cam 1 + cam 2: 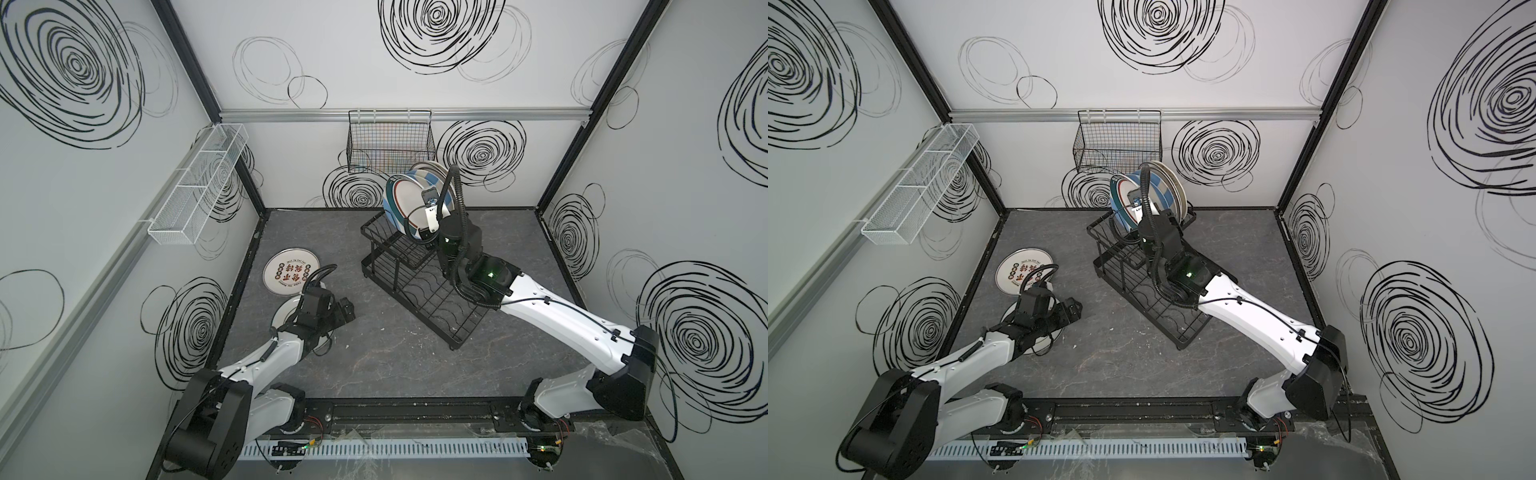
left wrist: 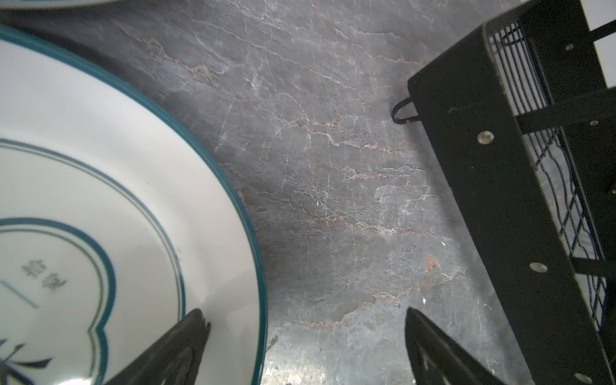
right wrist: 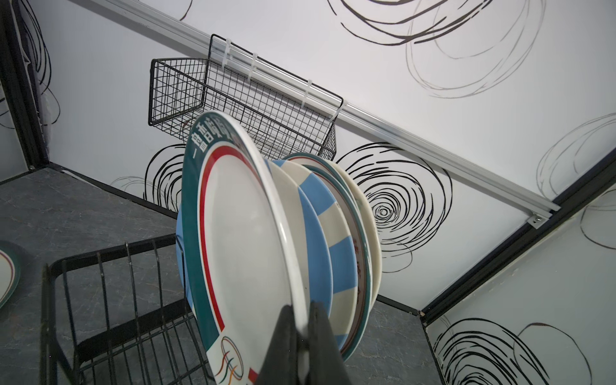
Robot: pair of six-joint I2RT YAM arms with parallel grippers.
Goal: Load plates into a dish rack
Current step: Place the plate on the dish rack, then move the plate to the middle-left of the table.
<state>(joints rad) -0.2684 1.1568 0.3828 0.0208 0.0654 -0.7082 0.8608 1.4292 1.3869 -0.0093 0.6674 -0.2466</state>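
Top views: dish rack (image 1: pixel 415 299), black wire, two tiers, at 12 to 1 o'clock on the desk (image 1: pixel 374 365). The plates (image 1: pixel 419 183) stand on edge in its raised upper basket, several in a row. The right claw (image 1: pixel 429 196) is closed on the rim of the teal-red rim plate (image 1: pixel 409 210), nearest of that row. A character plate (image 1: pixel 291 272) lies flat at 10 o'clock. The left claw (image 1: pixel 347 311) is at 9 o'clock, beside a teal-ringed plate (image 1: pixel 286 316).

Left wrist view: the left claw is spread wide and holds nothing. One finger is over the teal-ringed plate's edge, the other over bare desk.

Right wrist view: both fingers pinch the plate's white rim. A striped plate (image 3: pixel 316 233) stands just behind. The bottom edge is hidden.

Handling note: the step looks like seating this plate. Keep it upright and parallel to its neighbours. Lower its edge between two wires and let go only once it bears weight. A tilt could topple the row.
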